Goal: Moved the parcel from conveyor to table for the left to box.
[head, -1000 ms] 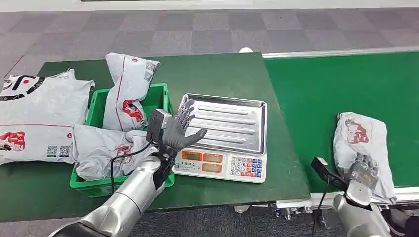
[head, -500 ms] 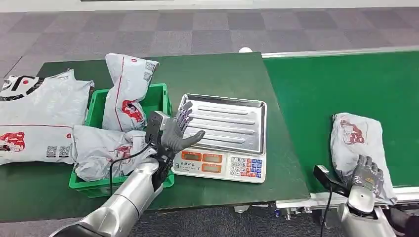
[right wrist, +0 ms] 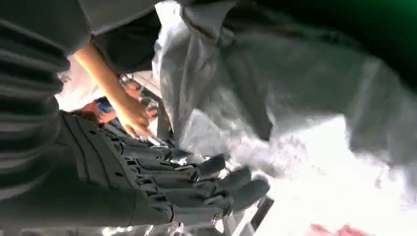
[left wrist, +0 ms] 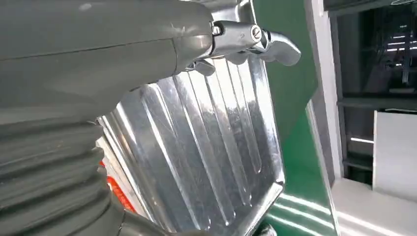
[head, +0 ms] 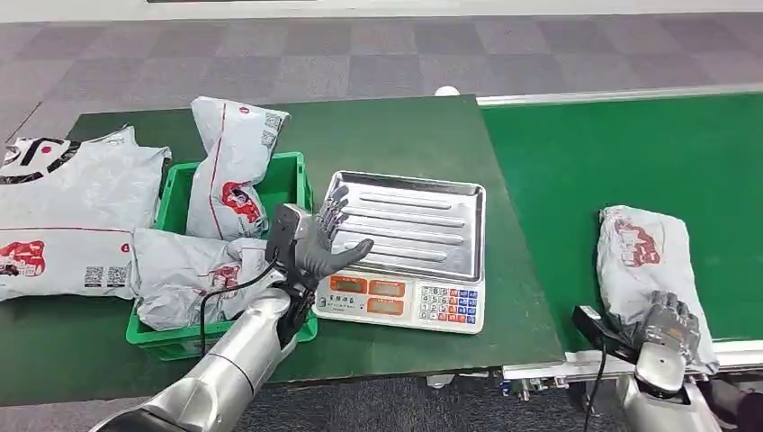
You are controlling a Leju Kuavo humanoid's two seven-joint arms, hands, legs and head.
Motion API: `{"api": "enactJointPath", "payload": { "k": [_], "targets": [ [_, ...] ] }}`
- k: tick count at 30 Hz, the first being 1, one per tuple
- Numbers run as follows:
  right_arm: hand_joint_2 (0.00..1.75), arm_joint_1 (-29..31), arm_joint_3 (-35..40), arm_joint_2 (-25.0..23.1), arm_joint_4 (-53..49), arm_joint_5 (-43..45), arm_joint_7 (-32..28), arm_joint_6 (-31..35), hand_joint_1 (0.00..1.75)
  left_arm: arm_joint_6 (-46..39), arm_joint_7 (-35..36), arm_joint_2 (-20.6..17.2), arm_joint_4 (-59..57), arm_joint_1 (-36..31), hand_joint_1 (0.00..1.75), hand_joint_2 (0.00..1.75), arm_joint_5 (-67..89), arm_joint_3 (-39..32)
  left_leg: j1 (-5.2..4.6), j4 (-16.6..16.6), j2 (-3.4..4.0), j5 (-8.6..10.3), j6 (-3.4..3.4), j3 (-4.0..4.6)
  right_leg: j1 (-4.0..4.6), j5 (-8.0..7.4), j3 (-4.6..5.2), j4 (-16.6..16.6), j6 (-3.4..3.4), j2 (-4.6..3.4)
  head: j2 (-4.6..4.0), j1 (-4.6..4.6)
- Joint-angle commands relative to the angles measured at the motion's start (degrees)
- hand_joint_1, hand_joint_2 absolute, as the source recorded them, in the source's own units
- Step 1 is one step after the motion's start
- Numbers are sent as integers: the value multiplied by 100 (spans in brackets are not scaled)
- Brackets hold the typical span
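Two silver arms come up from the near side. On the green conveyor belt (head: 621, 153), close to its near edge, lies the grey plastic mailer parcel with red print (head: 641, 261). The right hand (head: 668, 329) rests on the parcel's near end; in the right wrist view its dark fingers (right wrist: 196, 179) lie side by side against the crumpled plastic, but whether they actually grip it I cannot tell. The left hand (head: 322, 241) hovers above the left edge of the ribbed steel pan of the white electronic weighing scale (head: 409, 252), fingers spread apart and holding nothing. The scale stands on the dark green worktop (head: 396, 135), toward its right edge, just beside the belt. Left of the scale sits a green plastic crate (head: 290, 171) with several grey mailer bags (head: 229, 171) in it, one leaning upright over its far rim. More large grey mailers (head: 67, 211) lie flat at the worktop's left edge.
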State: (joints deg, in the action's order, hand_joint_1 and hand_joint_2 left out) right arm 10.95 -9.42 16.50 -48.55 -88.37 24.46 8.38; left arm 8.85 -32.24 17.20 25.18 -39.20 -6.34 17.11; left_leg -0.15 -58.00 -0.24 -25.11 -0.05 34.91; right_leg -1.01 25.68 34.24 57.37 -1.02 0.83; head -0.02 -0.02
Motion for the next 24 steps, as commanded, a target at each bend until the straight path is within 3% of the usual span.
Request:
{"api": "enactJointPath", "payload": {
  "k": [1, 2, 3, 7, 13, 19, 23, 24],
  "targets": [
    [175, 25, -226, 237, 1365, 88, -489, -989, 0, 61, 5, -63, -306, -145, 0, 175, 103, -220, 12, 3, -2, -3, -1, -15, 11, 0, -22, -13, 3, 0, 0, 2],
    [175, 0, -103, 334, 1361, 65, -679, -1106, 73, 57, -7, -75, -303, -142, 0, 175, 108, -241, 21, 8, -5, -3, 0, -23, 20, -3, -37, -29, 4, 4, 0, 0],
    [175, 100, 39, 351, 1323, 52, -898, -1087, 175, 27, -33, -104, -283, -116, 0, 175, 96, -282, 20, 3, -4, -8, 5, -29, 20, 1, -42, -30, 1, 7, 0, 0],
    [175, 422, 376, 377, 1502, 86, -1101, -1332, 175, 78, -63, -147, -239, -57, 0, 175, 88, -363, 43, 6, 11, -14, 22, -62, 42, -2, -100, -75, -11, -10, 2, 4],
    [175, 491, 694, 323, 1503, 249, -1187, -1353, 175, 31, -85, -153, -211, -18, 0, 175, 136, -428, 25, 3, -2, -5, 34, -57, 22, -14, -107, -77, -33, -1, 0, 4],
    [175, 934, 893, -76, 1407, 169, -949, -128, 175, -30, -127, -210, -113, 85, 0, 175, 178, -480, 30, 4, 30, -13, 33, -65, 29, -22, -106, -77, -30, -35, 2, 2],
    [175, 920, 901, -94, 1383, 169, -947, -134, 175, -31, -128, -209, -110, 95, 0, 175, 182, -481, 25, 5, 23, -16, 34, -59, 23, -13, -95, -63, -31, -28, 2, 2],
    [175, 838, 741, -159, 1170, 369, -1053, 260, 175, -60, -128, -208, -94, 110, 0, 175, 196, -498, 25, 16, 34, -12, 30, -62, 23, -20, -92, -71, -26, -42, 2, 2]
  ]
}}
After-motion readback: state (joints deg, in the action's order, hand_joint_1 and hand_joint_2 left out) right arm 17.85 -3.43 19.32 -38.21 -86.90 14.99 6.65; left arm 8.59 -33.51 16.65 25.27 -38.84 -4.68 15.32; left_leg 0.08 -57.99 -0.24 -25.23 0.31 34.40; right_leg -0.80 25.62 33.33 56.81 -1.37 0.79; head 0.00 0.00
